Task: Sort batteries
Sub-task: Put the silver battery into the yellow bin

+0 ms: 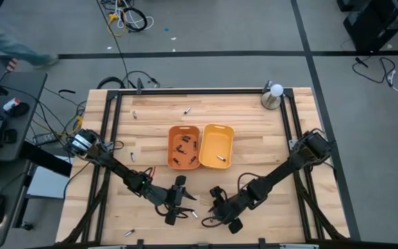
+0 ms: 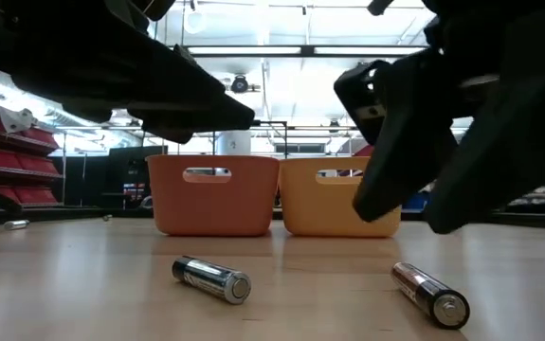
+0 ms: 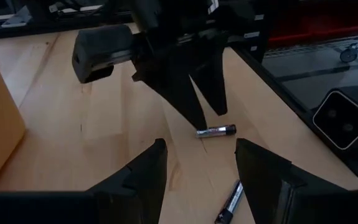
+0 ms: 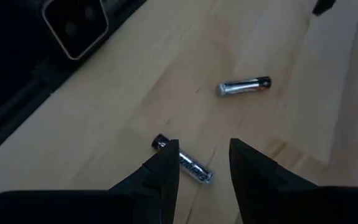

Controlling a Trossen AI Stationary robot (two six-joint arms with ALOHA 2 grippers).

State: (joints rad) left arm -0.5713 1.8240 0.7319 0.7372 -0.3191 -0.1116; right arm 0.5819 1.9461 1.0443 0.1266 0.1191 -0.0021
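Loose batteries, left part of table: one lies near the front edge [image 1: 129, 233], another beside the left arm's upper link [image 1: 133, 158], a third toward the back [image 1: 134, 115]; all are well apart from the trays.
Left gripper [image 1: 176, 205]: low over the front of the table, fingers apart, with a battery between them in its wrist view.
Orange tray [image 1: 172, 131]: holds several dark batteries [image 1: 183, 149].
Battery at back [image 1: 187, 110]: lies alone behind the orange tray.
Battery between the grippers [image 1: 194, 214]: lies flat just beside the left gripper; this looks like the shared target zone.
Yellow tray [image 1: 228, 131]: touches the orange tray's side and holds one silvery battery [image 1: 221, 158].
Right gripper [image 4: 204, 163]: fingers spread, hovering over a dark-and-silver battery [image 4: 187, 160] that sits partly under one fingertip, not centred.
Second battery near it [image 4: 244, 86]: lies farther on, apart from the first.
Step in hand: probably the right arm's pick of the nearer battery, though the high view is too small to confirm which cell each arm is after.
Doing it well: shift the right gripper so the battery lies between both pads, turn the fingers across its length, descend until nearly on the wood, then close gently so it does not roll away.
Caution: the two grippers are near each other, so only one should move in.
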